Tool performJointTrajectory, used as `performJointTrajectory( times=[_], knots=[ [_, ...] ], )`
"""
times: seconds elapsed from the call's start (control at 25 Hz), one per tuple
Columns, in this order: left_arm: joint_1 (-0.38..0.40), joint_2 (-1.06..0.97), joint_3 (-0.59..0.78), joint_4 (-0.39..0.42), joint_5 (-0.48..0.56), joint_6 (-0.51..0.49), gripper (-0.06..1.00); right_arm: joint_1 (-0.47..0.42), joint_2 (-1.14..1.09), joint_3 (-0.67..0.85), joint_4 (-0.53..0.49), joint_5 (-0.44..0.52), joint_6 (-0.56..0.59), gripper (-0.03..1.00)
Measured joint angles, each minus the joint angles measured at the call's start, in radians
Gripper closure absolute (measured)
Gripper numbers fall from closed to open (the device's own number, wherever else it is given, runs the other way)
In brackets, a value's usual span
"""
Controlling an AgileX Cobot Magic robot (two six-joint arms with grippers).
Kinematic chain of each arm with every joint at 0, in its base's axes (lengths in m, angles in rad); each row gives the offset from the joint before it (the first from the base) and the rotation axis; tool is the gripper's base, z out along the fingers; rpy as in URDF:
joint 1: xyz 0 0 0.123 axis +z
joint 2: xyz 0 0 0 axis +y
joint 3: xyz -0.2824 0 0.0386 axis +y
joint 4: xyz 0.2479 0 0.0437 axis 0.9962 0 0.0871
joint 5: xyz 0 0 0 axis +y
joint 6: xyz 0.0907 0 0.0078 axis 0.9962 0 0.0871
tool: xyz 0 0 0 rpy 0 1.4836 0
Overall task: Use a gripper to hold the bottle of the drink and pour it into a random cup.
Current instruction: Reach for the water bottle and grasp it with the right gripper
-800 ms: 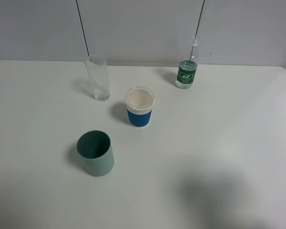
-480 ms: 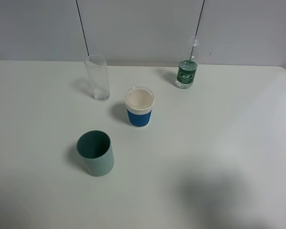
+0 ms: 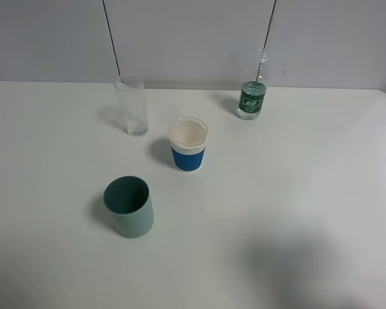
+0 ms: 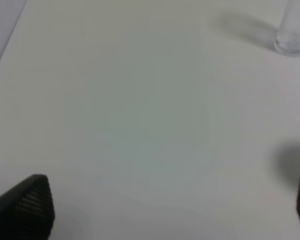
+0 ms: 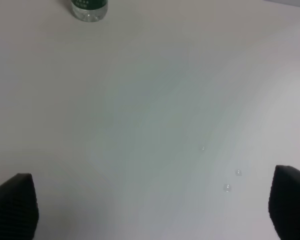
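Now, right gripper [image 5: 152,202] hangs over the table [image 5: 140,100], jaws wide apart, holding nothing. Bottle [image 3: 251,100] stands upright at the far right, well beyond the gripper, untouched. Cup [image 3: 188,145] sits mid-table, nearer and left of it.

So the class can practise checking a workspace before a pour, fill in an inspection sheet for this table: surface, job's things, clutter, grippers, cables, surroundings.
Surface: white table, with a few small clear drops on it.
Job's things: bottle of the drink upright at the back right; blue-banded paper cup upright mid-table, apart from it.
Clutter: tall clear glass and teal cup, both upright.
Grippers: left gripper and right gripper open, holding nothing.
Cables: none for sure; two thin dark lines on the wall, cable or seam unclear.
Surroundings: plain pale wall.
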Motion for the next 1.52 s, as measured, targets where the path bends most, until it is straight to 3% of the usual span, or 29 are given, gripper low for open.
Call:
performJointTrajectory(
  times=[1.52],
  knots=[
    [0.0,0.0,0.0,0.002,0.0,0.0,-0.04,0.0,0.0,0.0,0.016,0.0,0.001,0.06]
  ],
)
